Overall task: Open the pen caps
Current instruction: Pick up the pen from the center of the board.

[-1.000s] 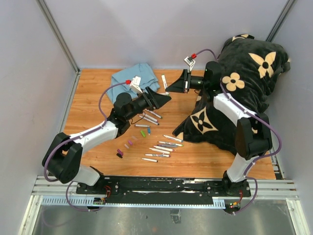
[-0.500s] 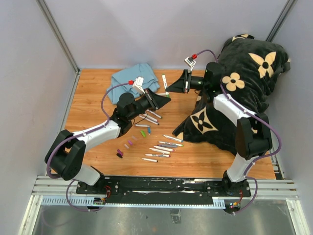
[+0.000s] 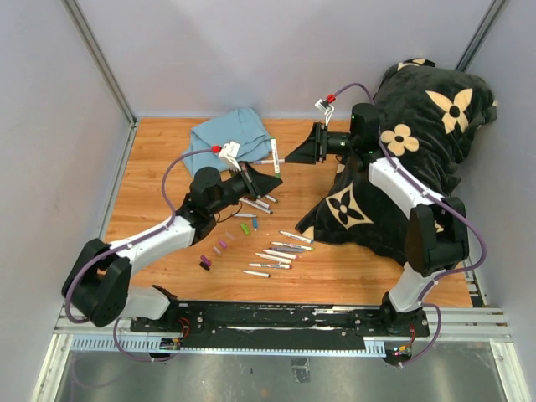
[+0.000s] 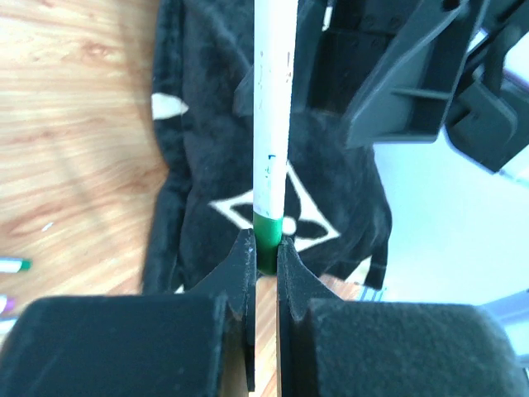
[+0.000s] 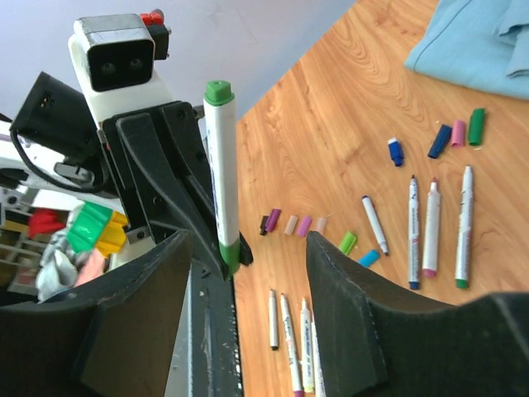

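A white marker (image 3: 274, 152) with green ends stands above the table's back middle. My left gripper (image 3: 273, 174) is shut on its lower green end (image 4: 266, 240), which looks like a cap. In the right wrist view the marker (image 5: 220, 174) rises out of the left gripper's black fingers (image 5: 178, 194). My right gripper (image 3: 290, 157) faces it from the right, open, its wide jaws (image 5: 252, 238) touching nothing. Loose pen caps lie on the wood: purple (image 5: 274, 220), pink (image 5: 304, 225), green (image 5: 347, 242) and blue (image 5: 369, 258).
Several uncapped markers (image 3: 278, 251) lie in a loose row in front of the arms, more by the left gripper (image 3: 258, 203). A blue cloth (image 3: 228, 132) lies at the back. A black blanket with beige flowers (image 3: 419, 126) fills the right side, under the right arm.
The left gripper shut on the marker that the right gripper held. The right gripper then opened and let go, and the left arm drew the marker slightly left and nearer.
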`<action>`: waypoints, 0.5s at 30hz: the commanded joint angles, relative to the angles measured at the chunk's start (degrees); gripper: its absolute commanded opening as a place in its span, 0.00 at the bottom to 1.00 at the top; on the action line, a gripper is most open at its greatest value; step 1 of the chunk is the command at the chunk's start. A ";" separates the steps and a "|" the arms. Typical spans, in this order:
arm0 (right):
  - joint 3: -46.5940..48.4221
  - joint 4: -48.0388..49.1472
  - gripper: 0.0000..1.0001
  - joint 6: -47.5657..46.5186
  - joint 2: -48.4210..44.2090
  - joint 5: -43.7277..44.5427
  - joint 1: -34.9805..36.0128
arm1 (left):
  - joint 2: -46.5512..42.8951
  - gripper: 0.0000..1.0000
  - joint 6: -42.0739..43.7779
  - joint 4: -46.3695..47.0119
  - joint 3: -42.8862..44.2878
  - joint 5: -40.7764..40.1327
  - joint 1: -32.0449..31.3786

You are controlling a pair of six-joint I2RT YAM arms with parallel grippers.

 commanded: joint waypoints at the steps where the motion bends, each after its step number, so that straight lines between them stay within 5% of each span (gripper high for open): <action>1: 5.46 -18.30 0.60 -22.87 -4.42 -0.92 -1.52 | -7.18 0.00 5.08 -6.25 -4.13 4.88 2.83; 10: 8.45 -43.61 0.62 -60.88 -11.22 6.12 -0.46 | -16.58 0.00 17.61 -29.08 -5.43 11.61 5.83; 15: 6.01 -54.55 0.85 -86.62 -17.15 15.54 5.06 | -15.10 0.00 18.16 -38.09 -0.60 17.72 5.82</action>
